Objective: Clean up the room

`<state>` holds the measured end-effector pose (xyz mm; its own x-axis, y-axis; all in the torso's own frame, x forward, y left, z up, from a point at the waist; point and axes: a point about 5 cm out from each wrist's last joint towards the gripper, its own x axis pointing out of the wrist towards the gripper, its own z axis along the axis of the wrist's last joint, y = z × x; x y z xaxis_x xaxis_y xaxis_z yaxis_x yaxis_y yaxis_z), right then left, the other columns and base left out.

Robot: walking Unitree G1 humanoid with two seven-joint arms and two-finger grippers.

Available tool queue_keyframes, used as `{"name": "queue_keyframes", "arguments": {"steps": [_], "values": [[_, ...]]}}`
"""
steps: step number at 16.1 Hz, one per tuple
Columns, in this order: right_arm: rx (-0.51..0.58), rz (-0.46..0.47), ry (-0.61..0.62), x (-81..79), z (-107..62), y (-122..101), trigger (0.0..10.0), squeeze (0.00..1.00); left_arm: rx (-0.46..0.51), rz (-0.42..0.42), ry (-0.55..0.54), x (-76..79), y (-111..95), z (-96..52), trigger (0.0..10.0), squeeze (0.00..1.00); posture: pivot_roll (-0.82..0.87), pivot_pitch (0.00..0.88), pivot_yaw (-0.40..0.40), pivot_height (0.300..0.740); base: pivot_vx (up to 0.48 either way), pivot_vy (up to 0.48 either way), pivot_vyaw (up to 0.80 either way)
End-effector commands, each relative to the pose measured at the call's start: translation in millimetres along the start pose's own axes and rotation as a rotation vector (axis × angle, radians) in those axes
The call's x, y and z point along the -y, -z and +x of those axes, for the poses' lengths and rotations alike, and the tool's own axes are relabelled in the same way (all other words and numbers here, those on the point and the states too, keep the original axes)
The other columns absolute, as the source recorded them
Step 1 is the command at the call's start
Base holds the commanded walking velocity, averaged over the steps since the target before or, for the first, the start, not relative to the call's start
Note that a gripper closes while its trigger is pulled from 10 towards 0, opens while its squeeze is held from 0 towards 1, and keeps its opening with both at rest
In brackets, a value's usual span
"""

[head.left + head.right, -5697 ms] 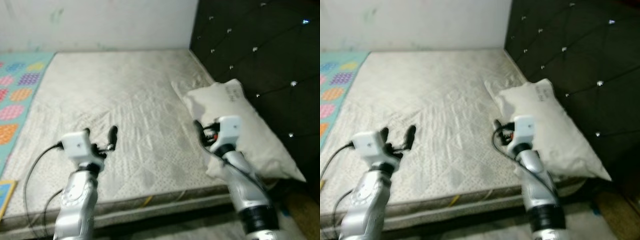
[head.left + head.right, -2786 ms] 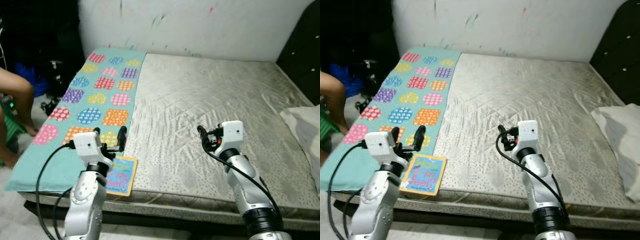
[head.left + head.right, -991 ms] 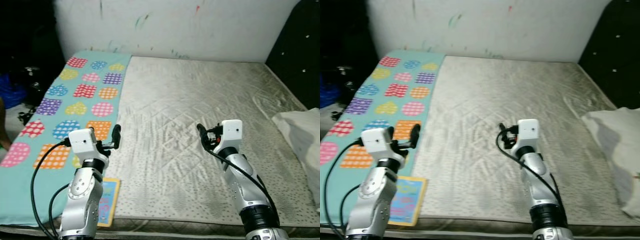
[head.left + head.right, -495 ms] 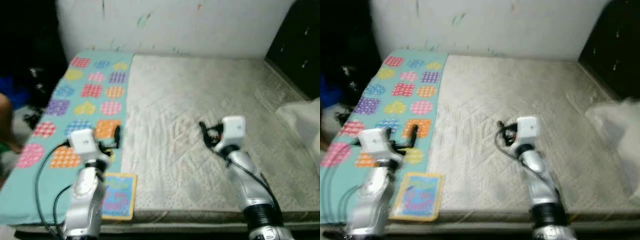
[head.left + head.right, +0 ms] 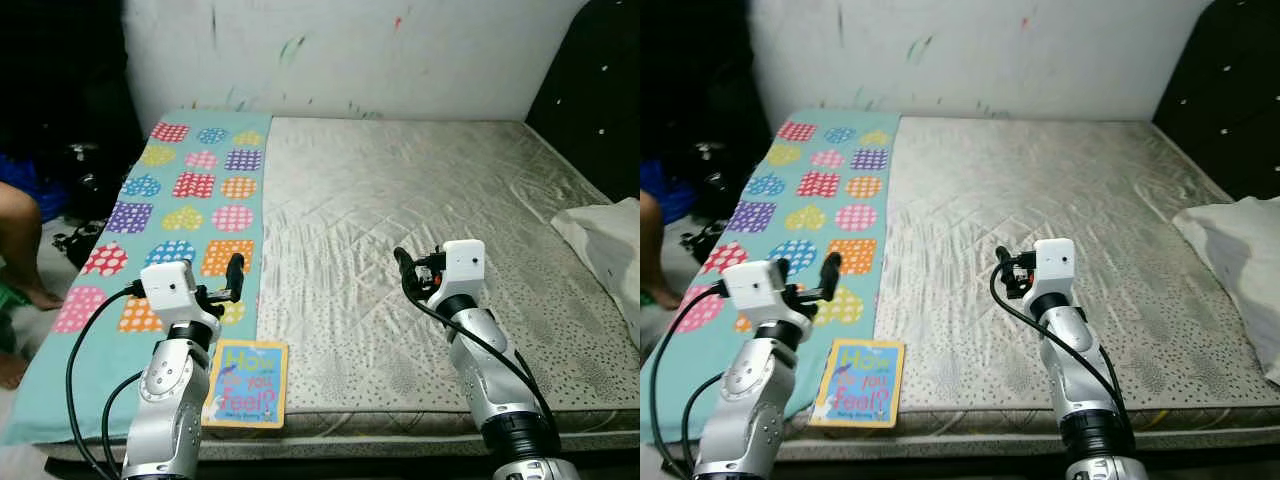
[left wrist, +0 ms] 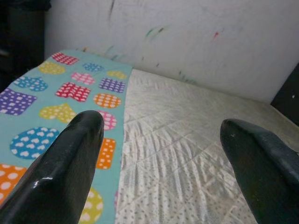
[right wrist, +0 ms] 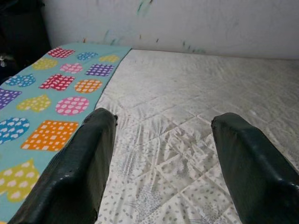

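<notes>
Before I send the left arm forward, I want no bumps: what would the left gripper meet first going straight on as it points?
The way looks free above the mattress; the left gripper would probably reach the white wall first, though depth is unclear.

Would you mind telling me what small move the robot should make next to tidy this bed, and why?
Probably lower the left claw toward the book. It lies flat at the near edge of the mattress, just below that open claw, while the right claw, also open, hovers farther away over bare mattress.
</notes>
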<state>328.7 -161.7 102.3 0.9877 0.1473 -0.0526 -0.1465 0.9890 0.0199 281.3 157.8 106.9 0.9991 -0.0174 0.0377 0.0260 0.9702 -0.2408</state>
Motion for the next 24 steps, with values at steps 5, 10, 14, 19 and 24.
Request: {"name": "queue_keyframes", "arguments": {"steps": [5,10,14,19,24], "values": [[0.002,0.008,0.034,10.8,-13.9,6.9,10.0,0.00,-0.020,0.117,-0.092,-37.5,-0.1,-19.1,10.0,0.00,-0.01,0.018,-0.038,0.740,0.000,0.000,0.00],[-0.012,0.011,0.064,13.9,-21.8,14.5,10.0,0.00,-0.035,0.129,-0.130,-53.5,1.5,-31.8,10.0,0.00,0.00,0.006,-0.041,0.740,0.000,0.000,0.00],[0.034,0.029,0.073,13.7,-18.2,7.1,10.0,1.00,-0.029,0.138,-0.103,-49.1,0.3,-27.0,10.0,0.00,0.00,0.000,-0.032,0.740,0.000,0.000,0.00],[0.022,0.022,0.077,13.6,-18.6,9.5,10.0,0.00,-0.024,0.138,-0.092,-47.4,-1.1,-24.3,10.0,0.00,-0.01,0.000,-0.028,0.740,0.000,0.000,0.00],[0.025,0.052,0.051,8.7,-18.0,9.7,0.0,0.00,-0.020,0.137,-0.091,-46.7,-1.9,-22.9,10.0,0.00,-0.01,0.000,-0.029,0.740,0.000,0.000,0.00]]}}
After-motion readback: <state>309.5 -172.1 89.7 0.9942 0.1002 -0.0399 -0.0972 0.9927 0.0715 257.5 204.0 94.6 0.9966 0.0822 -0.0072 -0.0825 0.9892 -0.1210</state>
